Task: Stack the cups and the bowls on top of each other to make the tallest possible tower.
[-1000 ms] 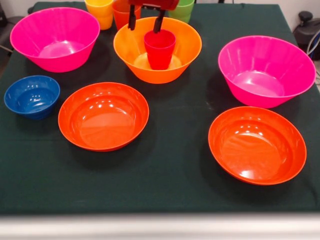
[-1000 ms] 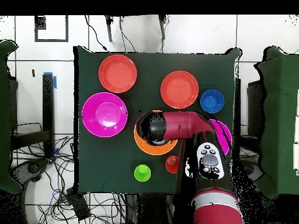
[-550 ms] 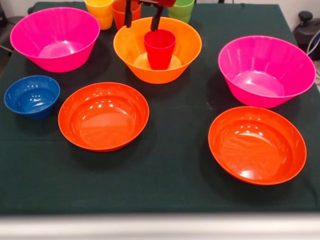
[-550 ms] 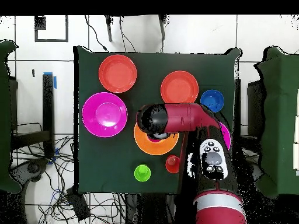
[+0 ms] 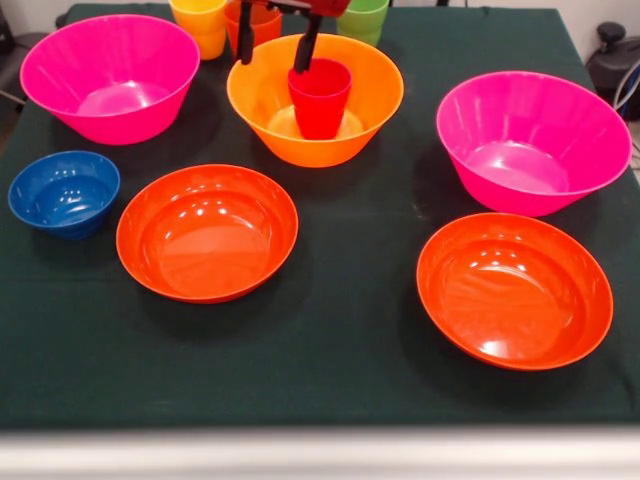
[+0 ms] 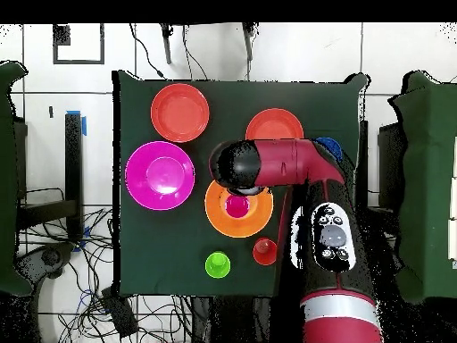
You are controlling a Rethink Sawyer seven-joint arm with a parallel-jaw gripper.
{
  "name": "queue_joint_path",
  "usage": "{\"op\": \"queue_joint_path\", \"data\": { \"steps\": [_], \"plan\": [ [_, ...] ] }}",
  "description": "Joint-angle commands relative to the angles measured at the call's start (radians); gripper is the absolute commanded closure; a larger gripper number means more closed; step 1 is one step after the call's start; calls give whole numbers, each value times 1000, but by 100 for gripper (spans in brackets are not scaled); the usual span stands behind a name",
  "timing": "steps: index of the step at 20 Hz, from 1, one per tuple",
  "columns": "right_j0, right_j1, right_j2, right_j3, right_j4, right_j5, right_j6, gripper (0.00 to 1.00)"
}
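The red cup (image 5: 320, 97) stands upright inside the large orange bowl (image 5: 258, 108) at the back middle, and the overhead view shows the red cup (image 6: 237, 205) centred in the orange bowl (image 6: 214, 214). My gripper (image 5: 275, 42) hangs open and empty above the bowl, clear of the cup. Behind it stand the yellow cup (image 5: 200, 22), orange cup (image 5: 262, 22) and green cup (image 5: 366, 18). The small blue bowl (image 5: 63, 192) sits at the left.
Pink bowls stand at the back left (image 5: 110, 75) and right (image 5: 533, 140). Two shallow red-orange bowls lie nearer the front, left (image 5: 207, 232) and right (image 5: 514, 290). In the overhead view the arm (image 6: 277, 165) covers most of the blue bowl (image 6: 329, 143) and one pink bowl.
My gripper has risen and drifted left in the front view, away from the red cup. The cup stays in the orange bowl.
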Motion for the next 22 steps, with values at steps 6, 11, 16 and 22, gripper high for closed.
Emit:
{"op": "queue_joint_path", "data": {
  "steps": [6, 11, 16, 22],
  "plan": [
    [-31, 91, 131, -147, -39, 95, -187, 0],
    [-37, 116, 149, -185, -41, 116, -196, 0],
    [-28, 156, 161, -228, -41, 117, -175, 0],
    [-13, 184, 163, -265, -35, 119, -152, 0]
  ]
}}
